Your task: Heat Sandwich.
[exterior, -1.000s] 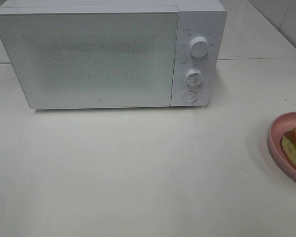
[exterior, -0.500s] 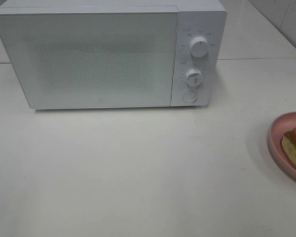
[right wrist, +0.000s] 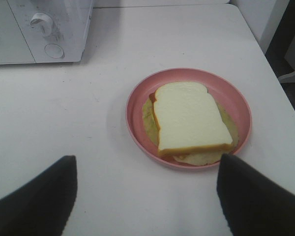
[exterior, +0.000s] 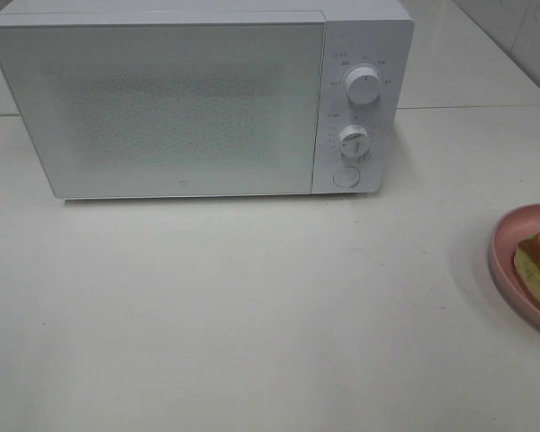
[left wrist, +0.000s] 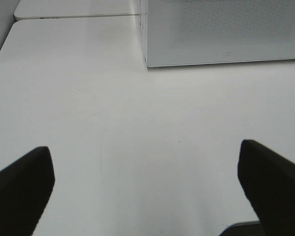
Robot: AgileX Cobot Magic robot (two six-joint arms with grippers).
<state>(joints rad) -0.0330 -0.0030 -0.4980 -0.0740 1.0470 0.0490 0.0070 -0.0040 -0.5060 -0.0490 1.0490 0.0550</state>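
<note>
A white microwave (exterior: 198,99) stands at the far side of the pale counter (exterior: 252,306), its door (exterior: 157,108) closed. On its right-hand panel sit two round knobs, the upper knob (exterior: 364,86) above the lower knob (exterior: 352,139), with a round button (exterior: 346,176) beneath them.

The sandwich (right wrist: 189,123) lies on a pink plate (right wrist: 137,101) at the right edge of the counter, nearer than the microwave and well apart from it. In the exterior high view only part of the plate and the sandwich shows (the rest is cut off by the frame edge). The top slice is white with a brown crust, and a pale green-yellow filling spreads out past the bread onto the plate.

The left tool (left wrist: 147,187) hangs above bare counter near the microwave's left front corner, fingers spread wide with nothing between them. The right tool (right wrist: 147,196) hovers on the near side of the plate, also spread wide and holding nothing; the sandwich lies beyond its fingertips, untouched.
</note>
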